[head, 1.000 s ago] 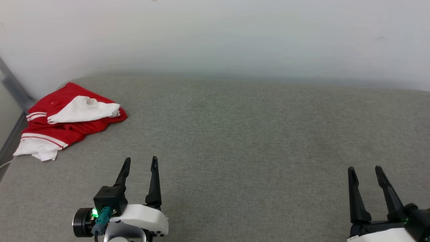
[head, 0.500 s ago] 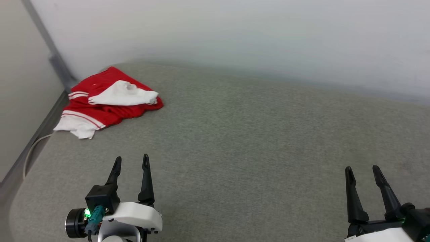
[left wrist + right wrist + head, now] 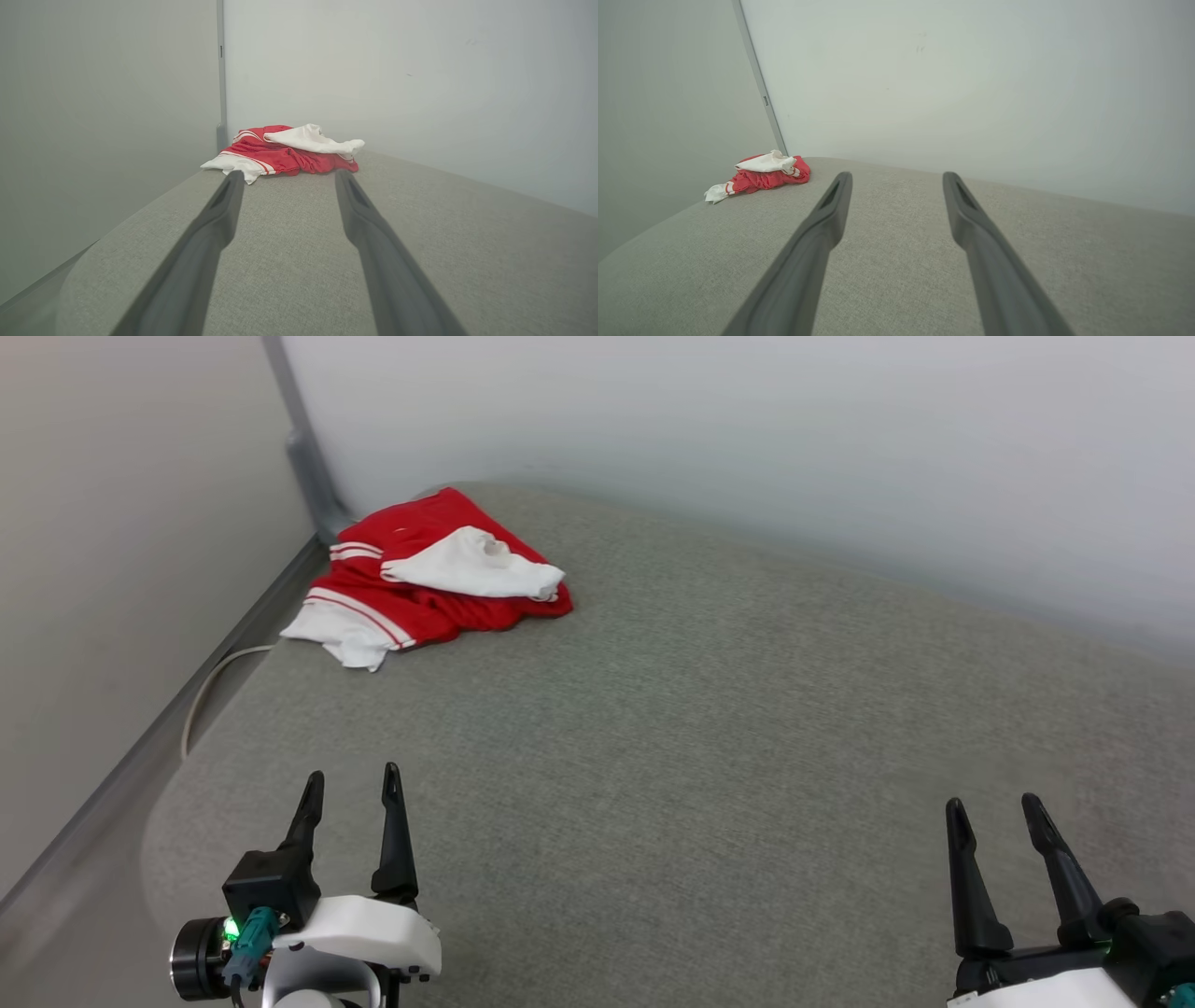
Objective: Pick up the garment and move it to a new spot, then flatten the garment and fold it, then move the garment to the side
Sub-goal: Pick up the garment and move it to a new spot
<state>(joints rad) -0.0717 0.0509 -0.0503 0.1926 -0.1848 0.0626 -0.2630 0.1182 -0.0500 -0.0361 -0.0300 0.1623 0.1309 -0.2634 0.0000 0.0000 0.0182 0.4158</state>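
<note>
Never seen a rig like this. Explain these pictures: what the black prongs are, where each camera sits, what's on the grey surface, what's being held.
This is a wheeled robot with two arms. The wide picture comes from a camera on its head, looking down. The other two come from cameras on its wrists, each looking along that arm's fingers. The black prongs are its left gripper and right gripper, both open and holding nothing. On the grey padded surface a crumpled red-and-white garment lies in the far left corner, untouched.

Bare, lab-like room corner: grey fabric surface (image 3: 709,728) against plain white walls (image 3: 747,429).
</note>
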